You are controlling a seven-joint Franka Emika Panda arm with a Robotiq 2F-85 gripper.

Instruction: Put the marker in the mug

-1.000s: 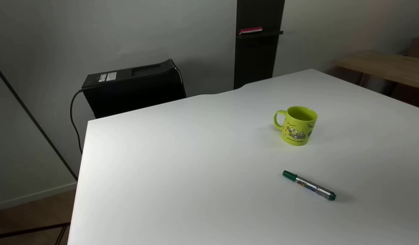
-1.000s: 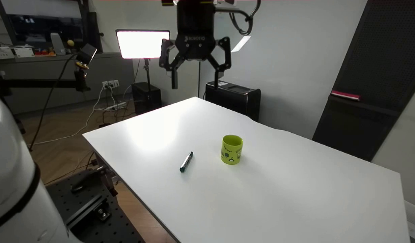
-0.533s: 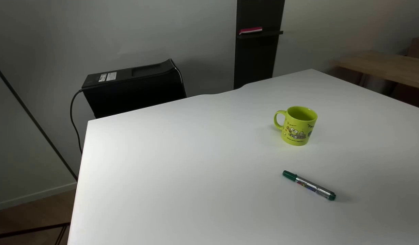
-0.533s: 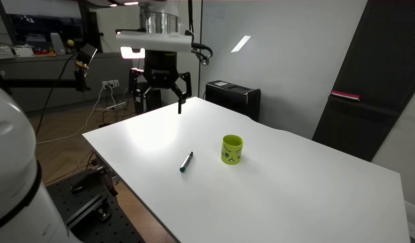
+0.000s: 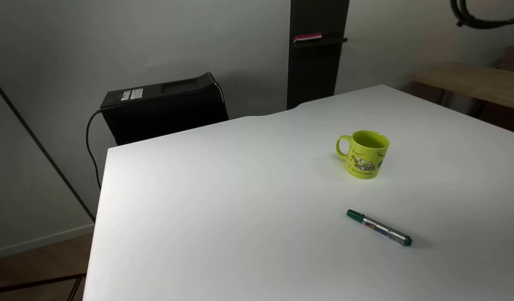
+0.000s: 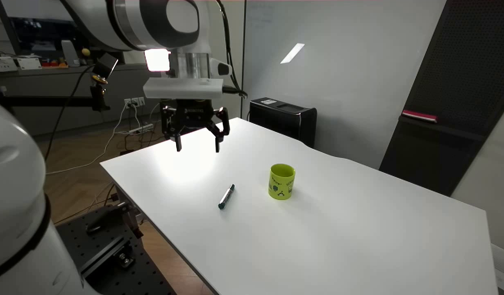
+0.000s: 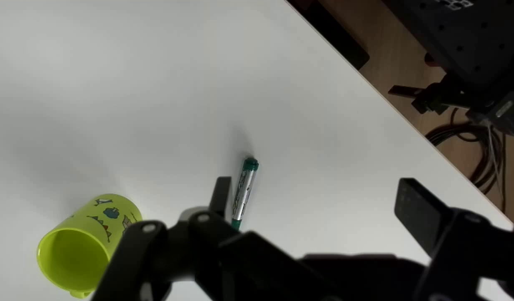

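Note:
The marker (image 5: 379, 228) is silver with dark green ends and lies flat on the white table. It also shows in an exterior view (image 6: 226, 197) and in the wrist view (image 7: 243, 190), where the left finger partly hides its lower end. The yellow-green mug (image 5: 364, 161) stands upright near the marker, its handle turned away from it. The mug also shows in an exterior view (image 6: 281, 186) and at lower left in the wrist view (image 7: 102, 221), partly covered by the gripper. My gripper (image 6: 198, 150) is open and empty, above the table. In the wrist view its fingers (image 7: 315, 186) are wide apart.
The white table (image 6: 358, 229) has an edge close to the robot base, also seen at right in the wrist view (image 7: 390, 106). A black box-shaped device (image 5: 165, 108) stands beyond the table. A cable (image 5: 482, 23) hangs at the top right in an exterior view.
My gripper has come down and shifted left in an exterior view, staying open. A cable has come into view at the top right of an exterior view. Marker and mug have not moved.

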